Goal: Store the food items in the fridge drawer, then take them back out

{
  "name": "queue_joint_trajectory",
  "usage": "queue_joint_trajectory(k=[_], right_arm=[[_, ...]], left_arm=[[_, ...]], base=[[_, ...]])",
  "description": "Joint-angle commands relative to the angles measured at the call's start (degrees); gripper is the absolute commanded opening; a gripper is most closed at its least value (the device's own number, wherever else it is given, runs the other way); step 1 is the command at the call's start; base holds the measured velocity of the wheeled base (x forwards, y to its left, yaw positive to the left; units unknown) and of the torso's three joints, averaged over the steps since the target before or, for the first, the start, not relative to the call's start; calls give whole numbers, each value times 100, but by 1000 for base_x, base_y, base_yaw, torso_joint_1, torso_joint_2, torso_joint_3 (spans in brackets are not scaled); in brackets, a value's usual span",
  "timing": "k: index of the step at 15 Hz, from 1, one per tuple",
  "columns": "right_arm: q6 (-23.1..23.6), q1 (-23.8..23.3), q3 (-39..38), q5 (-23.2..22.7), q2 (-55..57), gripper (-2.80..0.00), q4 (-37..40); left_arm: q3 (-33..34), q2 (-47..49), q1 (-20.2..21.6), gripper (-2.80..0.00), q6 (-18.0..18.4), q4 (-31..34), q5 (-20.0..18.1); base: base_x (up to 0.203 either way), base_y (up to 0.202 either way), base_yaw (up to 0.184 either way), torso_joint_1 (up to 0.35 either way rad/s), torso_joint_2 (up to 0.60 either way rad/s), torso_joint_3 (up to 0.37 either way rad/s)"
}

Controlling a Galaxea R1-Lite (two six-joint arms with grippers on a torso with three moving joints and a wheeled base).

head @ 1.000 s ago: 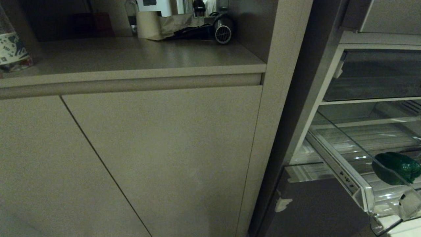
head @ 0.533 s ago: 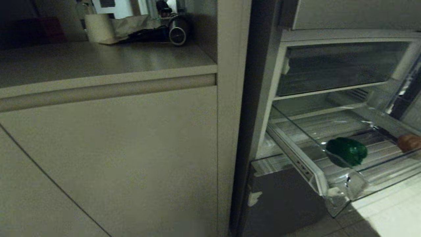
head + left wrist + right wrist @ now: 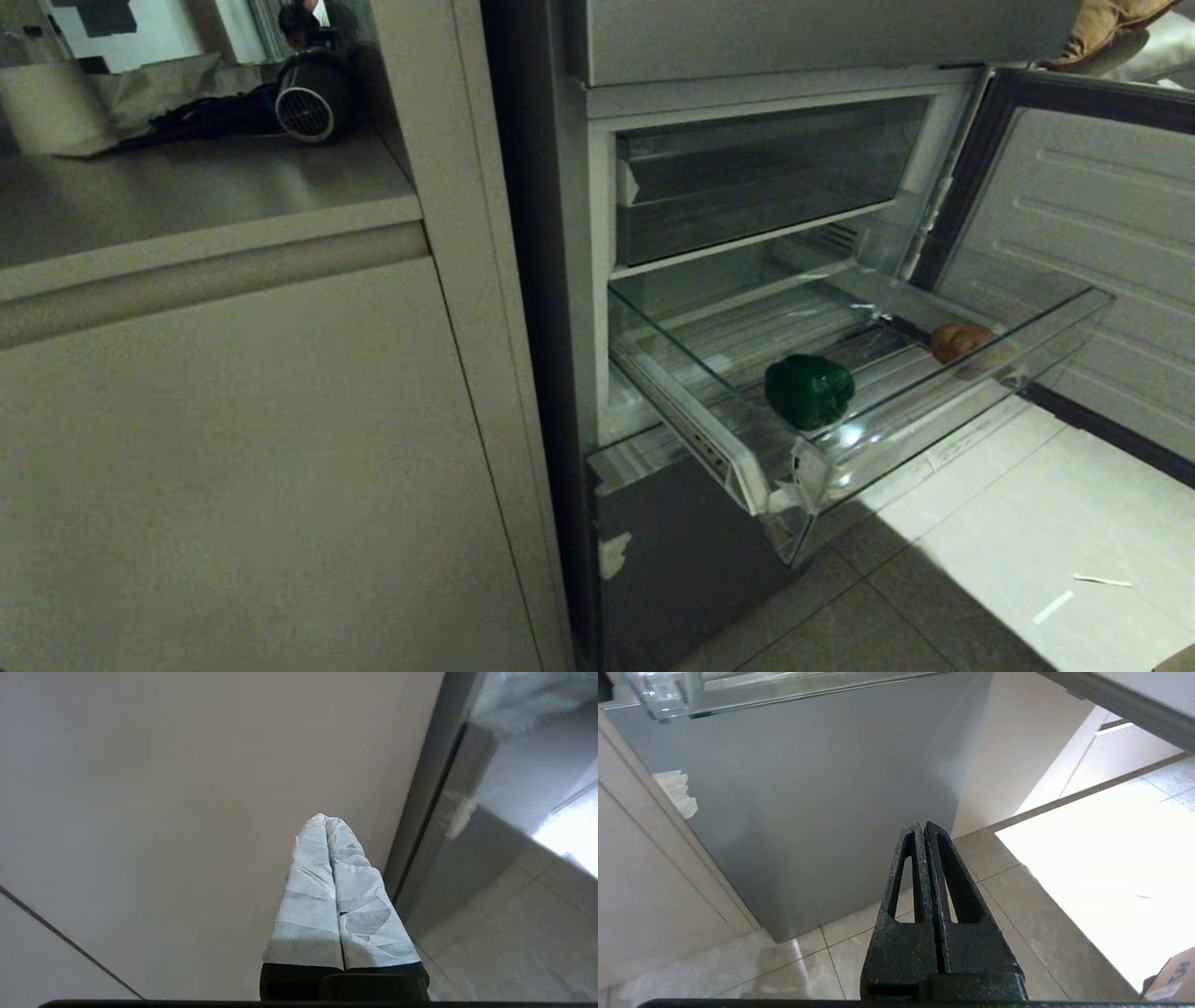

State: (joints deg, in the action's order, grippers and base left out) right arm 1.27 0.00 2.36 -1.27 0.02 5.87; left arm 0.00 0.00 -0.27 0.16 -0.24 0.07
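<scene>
The clear plastic fridge drawer (image 3: pixel 943 411) stands pulled out of the open fridge in the head view. Two food items lie on its ribbed floor: a dark green bell pepper (image 3: pixel 808 390) near the front corner and a tan-brown potato-like lump (image 3: pixel 962 341) further along. Neither arm shows in the head view. My left gripper (image 3: pixel 325 820), its fingers wrapped in white tape, is shut and empty, facing a beige cabinet panel (image 3: pixel 187 812). My right gripper (image 3: pixel 923 826), black, is shut and empty, low over the floor below the drawer's corner (image 3: pixel 658 695) and before the grey lower fridge panel (image 3: pixel 808 788).
The fridge door (image 3: pixel 1074 243) stands open on the right. An upper clear bin (image 3: pixel 756 177) sits shut above the drawer. To the left is a beige cabinet with a counter (image 3: pixel 187 205) carrying a paper roll (image 3: pixel 51 107) and a dark appliance (image 3: pixel 308 98). Tiled floor (image 3: pixel 980 560) lies below.
The whole head view has swung to the right: the cabinet has slid left and the fridge, drawer, pepper and potato-like lump have come toward the middle.
</scene>
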Motion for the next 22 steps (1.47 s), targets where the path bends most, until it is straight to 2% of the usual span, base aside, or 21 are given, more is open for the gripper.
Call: queue_joint_trajectory(k=[1,11,17,22], right_arm=[[10,0,1,-5,-7,-280,2],[-59,0,1,48,-4,-280,2],[-100,0,1,92,-10,-280,2],[111,0,1,74,-2,-280,2]], left_arm=[[0,9,0,-280,1,-2,1],[0,9,0,-280,19,9,1],[0,9,0,-280,10,7,1],[0,9,0,-280,10,-2,1]], base=[[0,0,0,0,0,0],[0,0,0,0,0,0],[178,0,0,6,3,2],[0,0,0,0,0,0]])
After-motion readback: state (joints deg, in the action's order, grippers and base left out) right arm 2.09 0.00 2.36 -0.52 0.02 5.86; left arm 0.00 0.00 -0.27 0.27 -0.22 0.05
